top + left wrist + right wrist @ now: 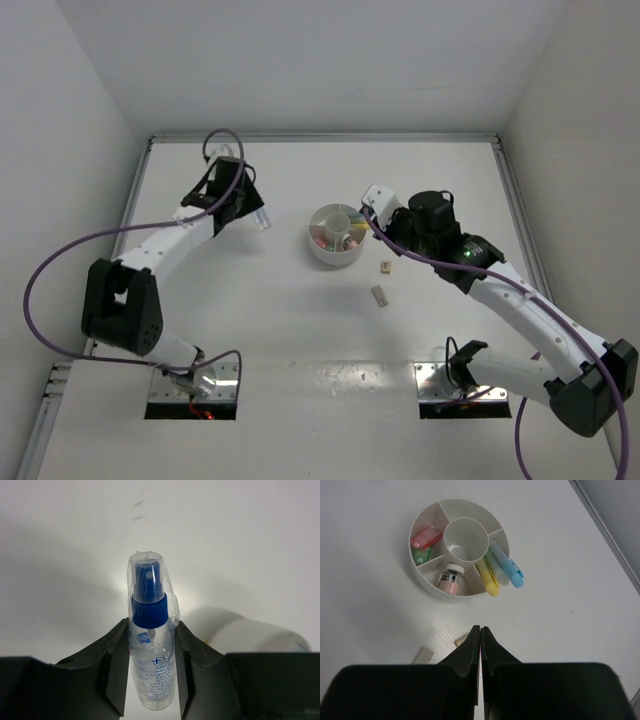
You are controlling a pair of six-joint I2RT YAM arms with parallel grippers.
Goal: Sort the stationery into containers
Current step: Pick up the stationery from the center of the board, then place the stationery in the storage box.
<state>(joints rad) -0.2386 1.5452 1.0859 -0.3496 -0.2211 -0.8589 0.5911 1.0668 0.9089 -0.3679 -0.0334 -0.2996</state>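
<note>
One clear plastic spray bottle with a blue cap (148, 611) was clamped in the left gripper (151, 640). The right gripper (480, 636), jaws pressed together, hung near one round white plastic organiser (434, 590). One wedge held three markers: yellow (489, 580), green (495, 562) and light blue (512, 570). Two small tan blocks (425, 654) (461, 641) lay just beside the organiser on the white table (560, 610).

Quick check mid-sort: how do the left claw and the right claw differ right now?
The left claw is clamped on a clear spray bottle with a blue nozzle; the right claw is shut, with nothing visible in its grip. The left wrist view catches only the edge of the white organiser, while the right wrist view looks straight into its compartments. Both claws are black.
</note>
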